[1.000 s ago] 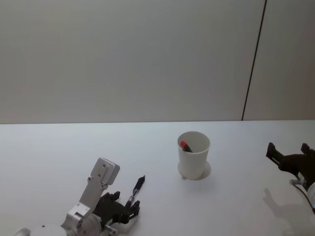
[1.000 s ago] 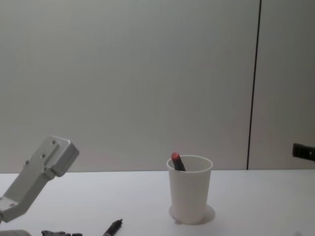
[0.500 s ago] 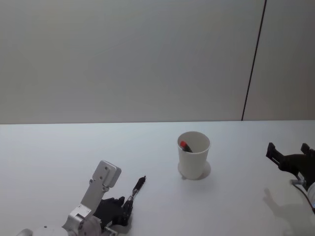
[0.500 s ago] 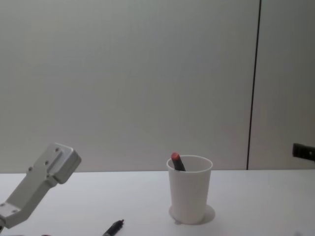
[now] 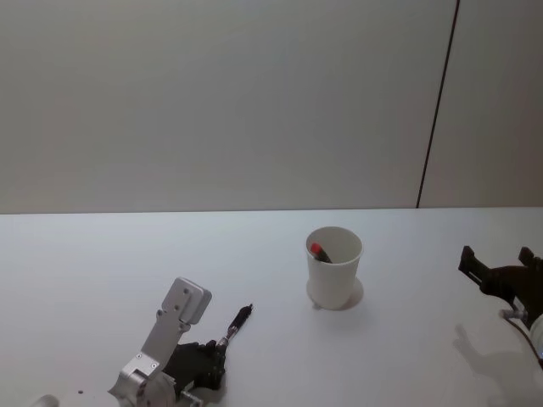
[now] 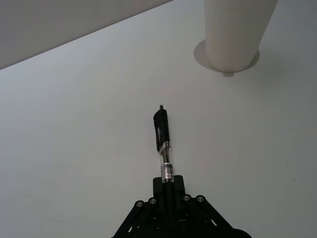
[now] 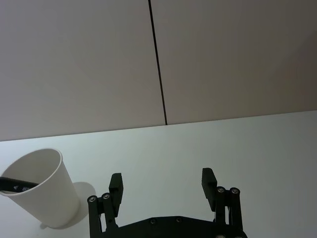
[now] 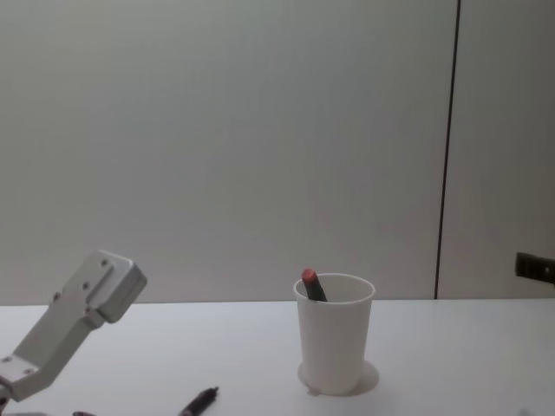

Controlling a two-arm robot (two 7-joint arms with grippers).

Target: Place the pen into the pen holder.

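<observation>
A black pen (image 6: 162, 136) lies low on the white table (image 5: 102, 263), its push-button end pointing away from my left gripper. My left gripper (image 6: 168, 184) is shut on the pen's writing end. From the head view this gripper (image 5: 218, 352) sits near the table's front left, with the pen (image 5: 237, 322) sticking out ahead. The pen holder (image 8: 335, 336) is a white paper cup holding a red-capped pen (image 8: 310, 284). My right gripper (image 7: 162, 179) hovers open and empty at the right, apart from the pen holder (image 7: 40, 191).
The left arm's grey link (image 8: 78, 325) rises at the lower left of the chest view. A pale wall with a dark vertical seam (image 5: 437, 110) stands behind the table. The right gripper (image 5: 501, 273) shows at the right edge in the head view.
My left gripper's fingers, spread beside the pen a second ago, have drawn together onto its writing end. The left wrist dropped back slightly. The right arm stayed still.
</observation>
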